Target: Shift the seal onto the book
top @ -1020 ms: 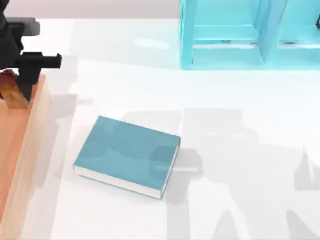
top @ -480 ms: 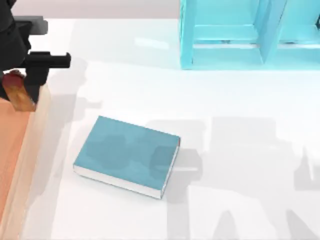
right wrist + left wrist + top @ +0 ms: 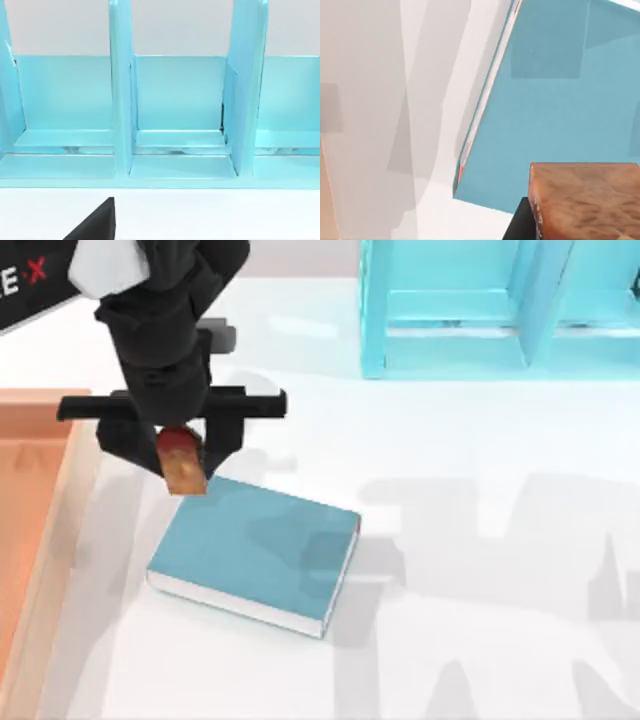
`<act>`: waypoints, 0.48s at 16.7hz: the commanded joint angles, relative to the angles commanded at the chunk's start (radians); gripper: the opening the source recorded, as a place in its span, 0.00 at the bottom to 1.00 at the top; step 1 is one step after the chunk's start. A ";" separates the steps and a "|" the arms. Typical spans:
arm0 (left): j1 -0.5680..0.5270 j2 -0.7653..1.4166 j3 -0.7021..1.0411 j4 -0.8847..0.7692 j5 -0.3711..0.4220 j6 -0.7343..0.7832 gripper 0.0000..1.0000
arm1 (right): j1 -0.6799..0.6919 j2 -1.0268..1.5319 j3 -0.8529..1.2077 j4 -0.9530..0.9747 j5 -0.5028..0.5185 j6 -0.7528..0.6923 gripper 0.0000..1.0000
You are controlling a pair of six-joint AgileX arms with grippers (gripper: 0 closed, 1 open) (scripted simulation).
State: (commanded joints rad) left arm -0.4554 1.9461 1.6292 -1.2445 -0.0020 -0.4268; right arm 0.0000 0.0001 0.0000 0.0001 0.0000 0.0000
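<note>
Overhead view; wrist closeups of book (image 3: 560, 100), shelf (image 3: 180, 115).

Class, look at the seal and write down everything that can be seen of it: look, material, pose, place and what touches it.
The seal is a small block, mottled orange-red and amber-brown like polished stone, with a redder rounded top. It hangs slightly tilted, held near its top in the left claw. In the top view it sits over the far left corner of the teal book. The left wrist view shows its marbled lower part above the cover; whether it touches the book cannot be told.
</note>
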 joint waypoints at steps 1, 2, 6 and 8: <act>-0.038 0.014 -0.008 0.026 0.000 -0.038 0.00 | 0.000 0.000 0.000 0.000 0.000 0.000 1.00; -0.071 0.028 -0.018 0.050 0.000 -0.073 0.00 | 0.000 0.000 0.000 0.000 0.000 0.000 1.00; -0.137 0.065 -0.044 0.104 0.003 -0.138 0.00 | 0.000 0.000 0.000 0.000 0.000 0.000 1.00; -0.137 0.065 -0.044 0.104 0.003 -0.138 0.00 | 0.000 0.000 0.000 0.000 0.000 0.000 1.00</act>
State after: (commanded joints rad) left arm -0.5925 2.0106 1.5849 -1.1405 0.0006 -0.5648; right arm 0.0000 0.0001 0.0000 0.0001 0.0000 0.0000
